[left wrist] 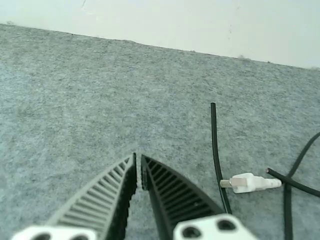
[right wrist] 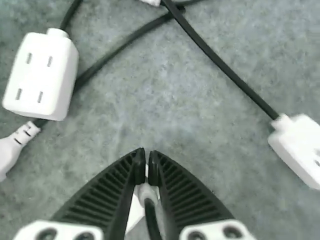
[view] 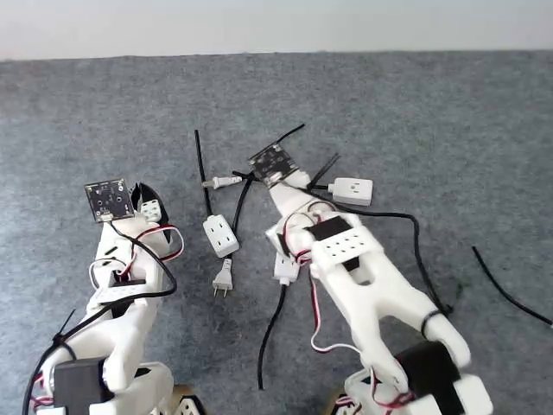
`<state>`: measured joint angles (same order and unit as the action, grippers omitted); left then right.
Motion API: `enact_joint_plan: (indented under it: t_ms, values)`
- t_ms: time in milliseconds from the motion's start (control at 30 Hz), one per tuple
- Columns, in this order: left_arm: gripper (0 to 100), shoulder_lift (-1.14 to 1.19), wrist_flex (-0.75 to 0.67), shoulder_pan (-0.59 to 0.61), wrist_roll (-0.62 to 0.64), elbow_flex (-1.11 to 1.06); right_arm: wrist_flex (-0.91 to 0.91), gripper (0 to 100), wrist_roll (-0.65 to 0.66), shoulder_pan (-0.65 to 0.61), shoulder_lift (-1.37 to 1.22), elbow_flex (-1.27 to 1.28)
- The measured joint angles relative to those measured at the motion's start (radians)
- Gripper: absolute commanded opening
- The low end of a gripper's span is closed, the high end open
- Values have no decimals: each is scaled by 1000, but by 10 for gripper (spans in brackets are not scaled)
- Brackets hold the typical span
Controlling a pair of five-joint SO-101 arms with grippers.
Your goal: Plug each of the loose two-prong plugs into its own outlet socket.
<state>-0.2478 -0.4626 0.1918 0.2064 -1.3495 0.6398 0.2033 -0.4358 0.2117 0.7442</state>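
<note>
**Two arms at the desk, one plug in hand.** The right gripper (right wrist: 146,151) has its fingers (right wrist: 180,195) drawn to a thin slit around the held plug (right wrist: 141,192), a white body wedged well back between them with a dark cord running out behind. In the high view the arm's own bulk covers those fingers, and which way the prongs face cannot be made out. The left gripper (left wrist: 138,157) hangs over the grey desk (view: 449,121) with its fingers almost touching and nothing between them.

The near outlet (right wrist: 40,75) lies between the two arms with four slots showing on its upper face and a black cable passing beneath it. Just beside its end is the near plug (view: 223,281), prongs pointing toward the robot. The right wrist view cuts this plug off at the edge.

The second outlet (view: 352,190) lies beside the right arm's wrist, and the same view shows only part of it. The far plug (left wrist: 247,182) lies loose, its prongs up against a black cord (left wrist: 216,145).
</note>
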Motion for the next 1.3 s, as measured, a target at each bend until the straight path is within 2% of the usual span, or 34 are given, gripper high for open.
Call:
enact_joint_plan:
  t_ms: [133, 367, 500, 633, 1033, 1300]
  values:
    - [15, 0, 0, 0, 0, 0, 101, 9, -3, 84, 147, 0]
    - [15, 0, 0, 0, 0, 0, 284, 9, -3, 302, 391, 0]
    - [15, 0, 0, 0, 0, 0, 361, 9, 0, 302, 414, 0]
    - [15, 0, 0, 0, 0, 0, 362, 9, -20, 377, 422, -6]
    - [15, 0, 0, 0, 0, 0, 362, 9, -20, 824, 422, -155]
    - [15, 0, 0, 0, 0, 0, 339, 9, 48, 1217, 422, -272]
